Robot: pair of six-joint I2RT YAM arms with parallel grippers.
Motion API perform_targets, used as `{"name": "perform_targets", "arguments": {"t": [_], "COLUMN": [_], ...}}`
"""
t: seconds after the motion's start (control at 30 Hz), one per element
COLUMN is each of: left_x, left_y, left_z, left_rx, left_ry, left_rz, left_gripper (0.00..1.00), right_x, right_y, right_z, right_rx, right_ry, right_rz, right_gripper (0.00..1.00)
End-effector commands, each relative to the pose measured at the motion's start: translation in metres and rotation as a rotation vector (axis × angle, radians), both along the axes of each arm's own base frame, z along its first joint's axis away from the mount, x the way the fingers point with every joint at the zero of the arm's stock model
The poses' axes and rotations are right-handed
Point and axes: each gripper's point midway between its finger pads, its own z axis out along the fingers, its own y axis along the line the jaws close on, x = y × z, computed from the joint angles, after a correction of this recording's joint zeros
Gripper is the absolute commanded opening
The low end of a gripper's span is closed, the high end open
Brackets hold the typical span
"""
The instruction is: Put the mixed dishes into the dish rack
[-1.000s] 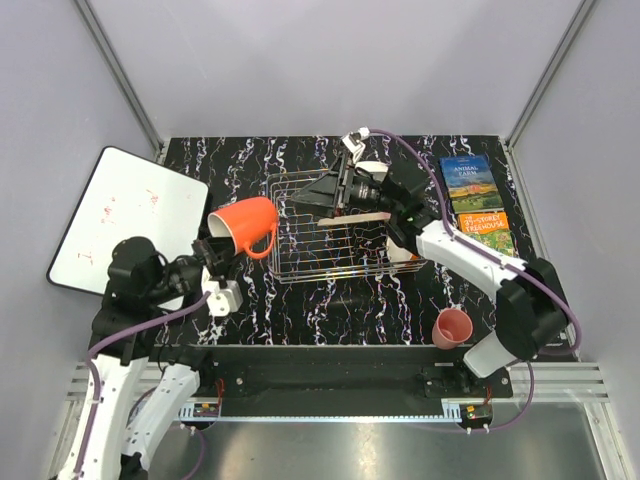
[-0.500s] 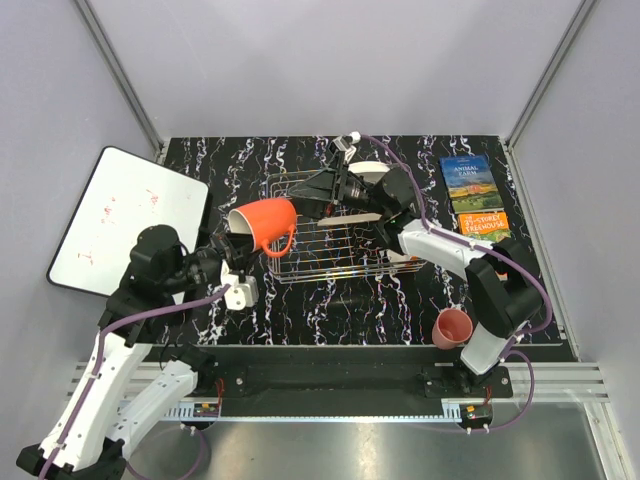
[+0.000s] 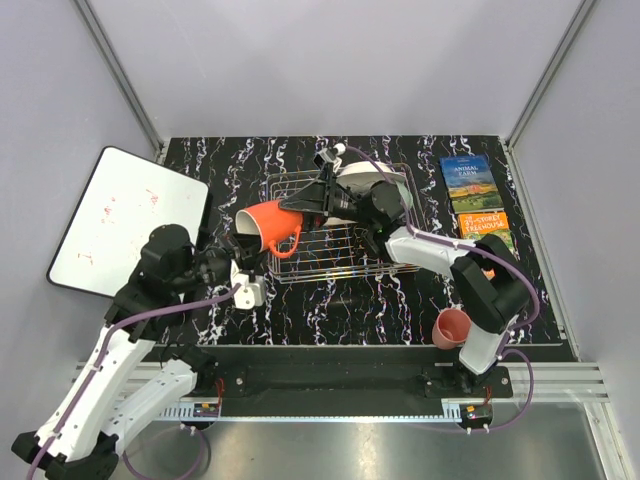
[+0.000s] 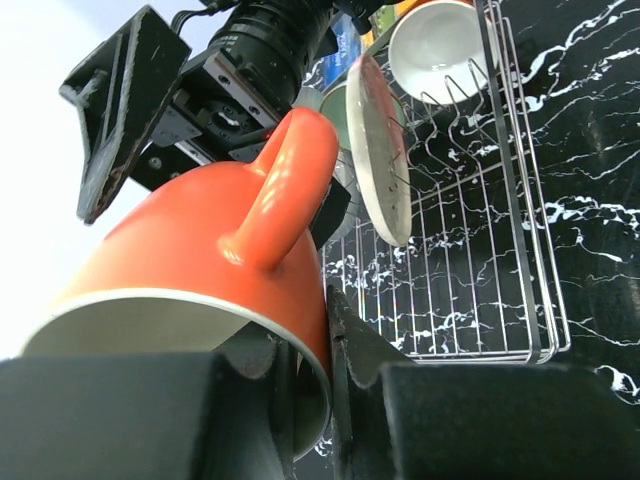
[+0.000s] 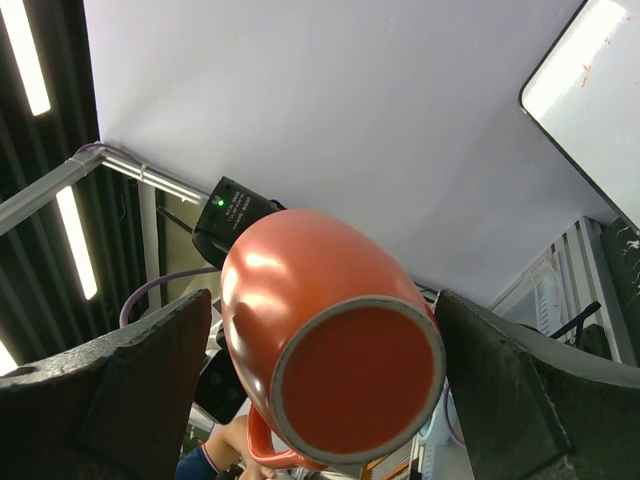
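Observation:
My left gripper is shut on the rim of the orange-red mug, one finger inside and one outside, and holds it tilted at the left edge of the dish rack. My right gripper is open above the rack, with the mug's base between its spread fingers, not touching. In the rack a pale speckled plate stands on edge, with the mint-green bowl behind it and the orange bowl, white inside. The pink cup stands at the front right.
A white board lies at the left edge of the table. Two books lie at the right, beyond the rack. The right arm stretches across the rack and hides much of it from above.
My left gripper has carried the mug right, to the rack's left edge. My right gripper has swung left over the rack until its open fingers flank the mug's base.

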Motion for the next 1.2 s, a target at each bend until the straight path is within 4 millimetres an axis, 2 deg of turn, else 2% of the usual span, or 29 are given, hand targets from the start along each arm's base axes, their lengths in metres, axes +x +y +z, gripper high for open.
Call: {"name": "perform_targets", "arguments": {"t": [0.0, 0.33, 0.4, 0.43, 0.47, 0.5, 0.57, 0.63, 0.67, 0.73, 0.8, 0.87, 0.93, 0.97, 1.0, 1.03, 1.07, 1.1, 1.13, 1.17], "left_x": [0.008, 0.014, 0.015, 0.015, 0.015, 0.015, 0.015, 0.016, 0.014, 0.011, 0.013, 0.015, 0.021, 0.027, 0.029, 0.032, 0.038, 0.042, 0.046, 0.048], "left_y": [-0.004, -0.008, -0.009, -0.009, -0.009, -0.008, -0.007, -0.006, -0.005, -0.003, 0.001, 0.007, 0.016, 0.023, 0.027, 0.03, 0.039, 0.044, 0.047, 0.055], "left_z": [0.043, 0.038, 0.037, 0.035, 0.035, 0.034, 0.032, 0.029, 0.029, 0.025, 0.02, 0.017, 0.02, 0.02, 0.02, 0.029, 0.027, 0.029, 0.039, 0.03], "left_rx": [-0.077, -0.07, -0.069, -0.066, -0.066, -0.065, -0.065, -0.057, -0.056, -0.043, -0.021, -0.012, -0.031, -0.039, -0.081, -0.111, -0.169, -0.202, -0.24, -0.276], "left_ry": [-0.164, -0.151, -0.147, -0.146, -0.146, -0.145, -0.147, -0.152, -0.157, -0.188, -0.209, -0.214, -0.185, -0.159, -0.094, -0.063, 0.037, 0.09, 0.137, 0.244], "left_rz": [0.008, 0.015, 0.015, 0.017, 0.017, 0.022, 0.026, 0.034, 0.033, 0.024, 0.045, 0.079, 0.155, 0.213, 0.255, 0.294, 0.385, 0.433, 0.471, 0.536], "left_gripper": [0.0, 0.0, 0.0, 0.0, 0.0, 0.0, 0.0, 0.0, 0.03, 0.13, 0.23, 0.4, 0.41, 0.44, 0.6, 0.65, 0.66, 0.69, 0.7, 0.72], "right_x": [-0.012, -0.026, -0.027, -0.027, -0.028, -0.029, -0.03, -0.03, -0.032, -0.031, -0.025, -0.016, -0.008, -0.001, 0.004, 0.009, 0.015, 0.024, 0.028, 0.035], "right_y": [0.005, 0.01, 0.01, 0.01, 0.01, 0.011, 0.011, 0.012, 0.012, 0.011, 0.007, -0.001, -0.007, -0.012, -0.015, -0.015, -0.017, -0.019, -0.019, -0.022], "right_z": [0.016, 0.014, 0.016, 0.017, 0.019, 0.018, 0.02, 0.02, 0.019, 0.019, 0.02, 0.022, 0.021, 0.019, 0.017, 0.016, 0.003, -0.005, 0.003, -0.016], "right_rx": [0.055, 0.106, 0.114, 0.112, 0.115, 0.11, 0.104, 0.1, 0.095, 0.086, 0.068, 0.043, 0.011, -0.035, -0.066, -0.098, -0.195, -0.249, -0.278, -0.393], "right_ry": [-0.06, -0.059, -0.067, -0.066, -0.072, -0.075, -0.07, -0.071, -0.073, -0.086, -0.086, -0.099, -0.134, -0.121, -0.127, -0.201, -0.154, -0.246, -0.292, -0.24], "right_rz": [0.024, 0.057, 0.065, 0.068, 0.074, 0.083, 0.102, 0.11, 0.116, 0.108, 0.086, 0.045, 0.004, -0.018, -0.036, -0.072, -0.088, -0.135, -0.161, -0.182], "right_gripper": [1.0, 1.0, 0.94, 0.88, 0.71, 0.62, 0.24, 0.11, 0.04, 0.0, 0.0, 0.0, 0.0, 0.0, 0.0, 0.0, 0.0, 0.0, 0.0, 0.0]}}
